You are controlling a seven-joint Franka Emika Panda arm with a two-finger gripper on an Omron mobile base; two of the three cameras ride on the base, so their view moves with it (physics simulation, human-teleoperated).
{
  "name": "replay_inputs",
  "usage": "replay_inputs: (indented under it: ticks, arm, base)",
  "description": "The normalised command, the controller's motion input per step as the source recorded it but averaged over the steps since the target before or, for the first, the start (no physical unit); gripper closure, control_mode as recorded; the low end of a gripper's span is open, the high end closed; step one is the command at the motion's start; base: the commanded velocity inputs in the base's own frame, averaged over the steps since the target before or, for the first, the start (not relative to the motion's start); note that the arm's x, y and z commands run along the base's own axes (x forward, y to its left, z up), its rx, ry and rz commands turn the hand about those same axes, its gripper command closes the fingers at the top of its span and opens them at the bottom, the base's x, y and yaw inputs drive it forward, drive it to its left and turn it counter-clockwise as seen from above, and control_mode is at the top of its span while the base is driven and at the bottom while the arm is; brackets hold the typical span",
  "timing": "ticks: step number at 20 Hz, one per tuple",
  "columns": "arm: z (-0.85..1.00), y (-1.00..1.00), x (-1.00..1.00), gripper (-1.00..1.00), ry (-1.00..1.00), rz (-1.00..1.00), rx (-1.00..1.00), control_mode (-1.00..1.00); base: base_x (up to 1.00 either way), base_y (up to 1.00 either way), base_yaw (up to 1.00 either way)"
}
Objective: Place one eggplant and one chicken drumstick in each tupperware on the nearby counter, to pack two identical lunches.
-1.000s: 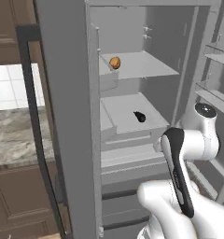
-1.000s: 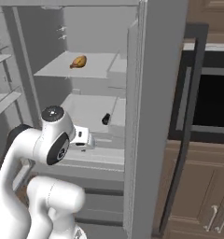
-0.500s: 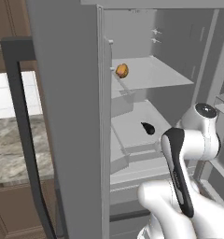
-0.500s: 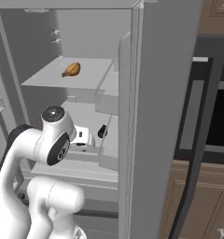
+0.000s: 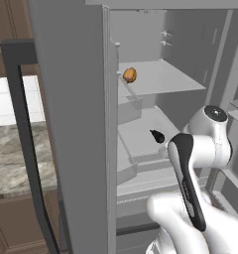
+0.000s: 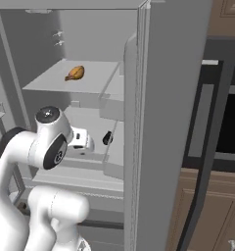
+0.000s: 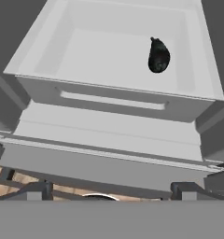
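Note:
A glossy near-black eggplant lies in a white open fridge drawer, towards its right side; it also shows as a dark oval eggplant on the middle level. One shelf up rests a golden-orange chicken drumstick. My gripper is open and empty, hovering in front of and above the drawer, well short of the eggplant. A strip of the marbled counter shows at the left. The tupperwares are out of view.
The open fridge doors stand close on either side, the left door and the right door. A dark oven sits beyond the right door. Door shelves flank the arm.
The whole picture has shifted and the fridge looms larger, so the base has driven. The eggplant and drumstick stay where they lay. The gripper stays open.

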Motion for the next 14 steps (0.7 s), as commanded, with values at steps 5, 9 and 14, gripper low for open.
replay_inputs:
  ticks: [5, 9, 14]
  arm:
    - [0.69, 0.33, -0.11, -1.0, -0.11, -0.05, 0.06, -1.0]
    - [0.75, 0.23, -0.11, -1.0, -0.21, -0.11, 0.15, -1.0]
    - [0.73, 0.07, -0.01, -1.0, -0.23, -0.05, 0.19, -1.0]
  base:
    - [0.0, 0.0, 0.0]
    - [0.0, 0.0, 0.0]
    - [0.0, 0.0, 0.0]
